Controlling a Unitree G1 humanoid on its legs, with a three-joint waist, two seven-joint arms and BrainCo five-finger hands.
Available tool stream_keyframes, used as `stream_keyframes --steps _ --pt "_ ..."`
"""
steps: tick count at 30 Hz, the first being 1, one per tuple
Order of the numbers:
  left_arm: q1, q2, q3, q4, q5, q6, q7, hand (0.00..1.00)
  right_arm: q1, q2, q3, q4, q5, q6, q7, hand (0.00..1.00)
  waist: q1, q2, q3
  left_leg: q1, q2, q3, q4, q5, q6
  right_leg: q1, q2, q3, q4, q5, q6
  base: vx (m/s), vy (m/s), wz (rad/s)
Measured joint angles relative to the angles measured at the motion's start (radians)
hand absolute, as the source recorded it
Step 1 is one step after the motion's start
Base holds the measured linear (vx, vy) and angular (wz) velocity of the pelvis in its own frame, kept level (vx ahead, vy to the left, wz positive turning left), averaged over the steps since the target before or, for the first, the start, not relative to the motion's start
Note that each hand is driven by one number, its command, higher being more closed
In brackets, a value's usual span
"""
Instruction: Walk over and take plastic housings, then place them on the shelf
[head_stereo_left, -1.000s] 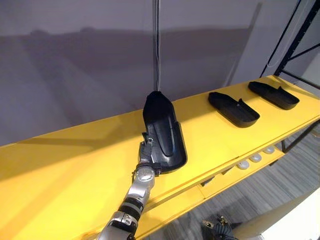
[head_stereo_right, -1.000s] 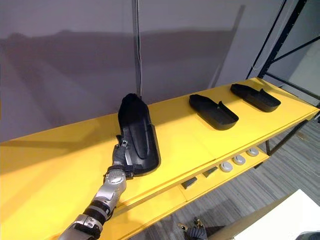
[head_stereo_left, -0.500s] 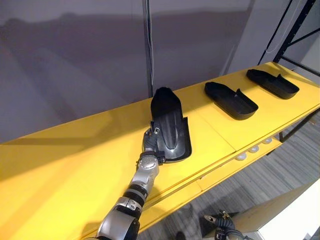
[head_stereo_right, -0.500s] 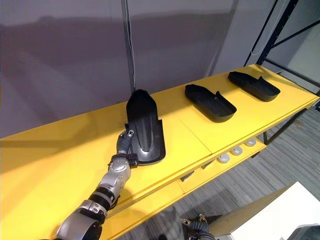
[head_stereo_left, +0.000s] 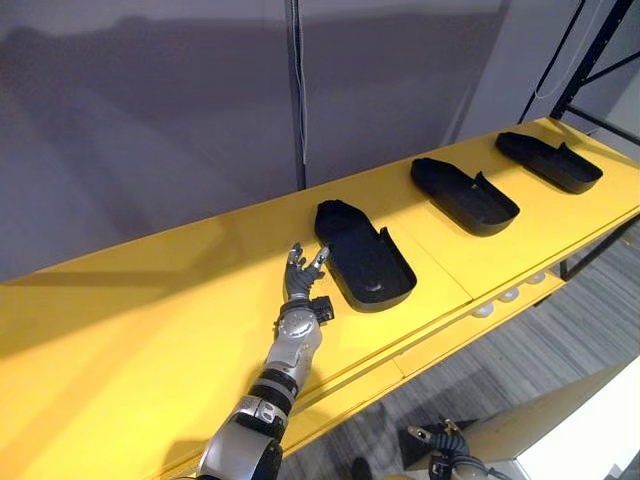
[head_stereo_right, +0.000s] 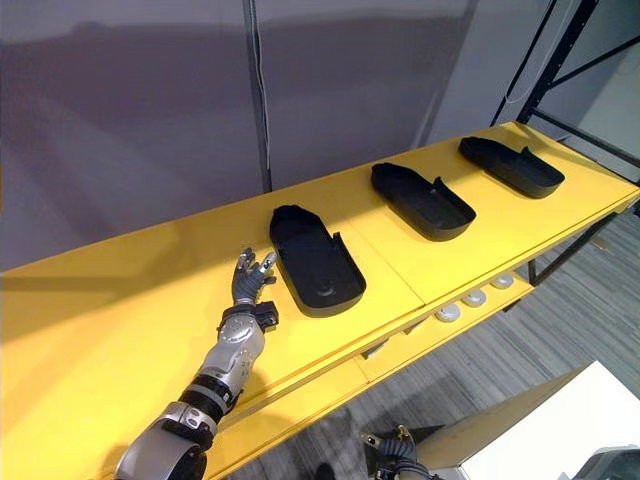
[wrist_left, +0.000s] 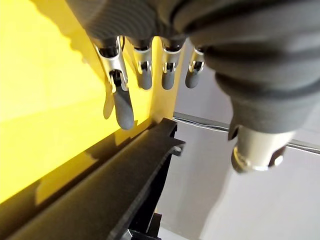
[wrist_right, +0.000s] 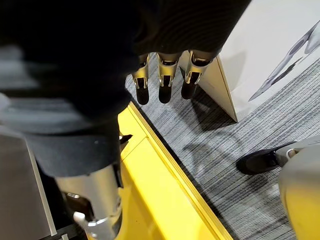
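- Left hand (head_stereo_left: 298, 278) is over the yellow shelf (head_stereo_left: 140, 330), fingers straight and fanned out, holding nothing.
- Right beside its fingertips lies the near housing (head_stereo_left: 365, 262), a black plastic shell flat on the shelf with its hollow side up.
- Whether the fingertips touch its rim or sit just shy of it, I cannot tell.
- In the left wrist view the fingers (wrist_left: 123, 106) point straight out over yellow, and the housing's dark edge runs just past them.
- Further along to the right sits the middle housing (head_stereo_left: 465, 197), also hollow side up and well apart from the near one.
- Beyond that is the far housing (head_stereo_left: 550, 162), close to the shelf's right end, so all three lie in a row along the shelf.
- A seam between two yellow panels runs across the shelf, between the near housing and the middle one.
- Behind the whole row is a plain grey wall (head_stereo_left: 150, 120), and a black rack frame (head_stereo_left: 592, 60) rises at the far right end.
- Under the shelf's front lip a few small white round parts (head_stereo_left: 510, 295) sit on a lower ledge.
- Right hand (wrist_right: 164, 82) hangs low beside the shelf's edge, fingers relaxed and pointing down at the grey carpet floor (wrist_right: 250, 115), with nothing in it.
- On the floor there is a white panel (wrist_right: 260, 45) and the robot's own dark foot (wrist_right: 260, 161).
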Motion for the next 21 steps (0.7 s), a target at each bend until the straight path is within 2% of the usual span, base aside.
stream_keyframes --steps 8,13,16,20,21 --pt "0.129 -0.003 -0.011 -0.208 0.080 0.026 0.022 0.00 0.020 0.008 0.000 -0.006 0.004 -0.001 -0.011 0.00 0.004 -0.001 0.000 0.003 0.003 0.000 0.000 0.000 0.000 0.006 0.000 -0.003 0.000 0.000 0.000 0.00 0.000 0.00" --pt "0.164 -0.001 -0.063 -0.392 0.135 0.026 0.009 0.00 0.069 0.011 -0.002 -0.042 0.007 -0.002 -0.011 0.00 0.036 -0.004 0.000 -0.024 0.003 -0.003 0.021 -0.001 0.003 -0.008 -0.003 -0.001 0.009 -0.004 0.004 0.00 -0.001 0.04" --pt "0.192 0.010 -0.112 -0.526 0.206 0.025 -0.037 0.00 0.083 0.011 -0.002 -0.047 0.009 -0.006 -0.010 0.00 0.041 -0.008 0.000 -0.025 0.004 -0.003 0.035 -0.004 0.007 -0.011 -0.003 -0.002 0.030 -0.016 0.008 0.00 0.000 0.00" --pt "0.227 0.027 -0.208 -0.661 0.271 0.019 -0.131 0.00 0.099 0.015 -0.002 -0.053 0.011 -0.018 0.000 0.00 0.063 -0.015 -0.004 -0.027 0.004 -0.004 0.040 -0.006 0.009 -0.026 -0.005 -0.002 0.065 -0.036 0.013 -0.03 0.000 0.01" --pt "0.237 0.032 -0.217 -0.676 0.280 0.017 -0.148 1.00 0.103 0.017 -0.002 -0.058 0.011 -0.019 0.004 0.00 0.063 -0.017 -0.006 -0.027 0.004 -0.004 0.040 -0.007 0.009 -0.026 -0.006 -0.003 0.067 -0.038 0.015 -0.04 0.002 0.01"
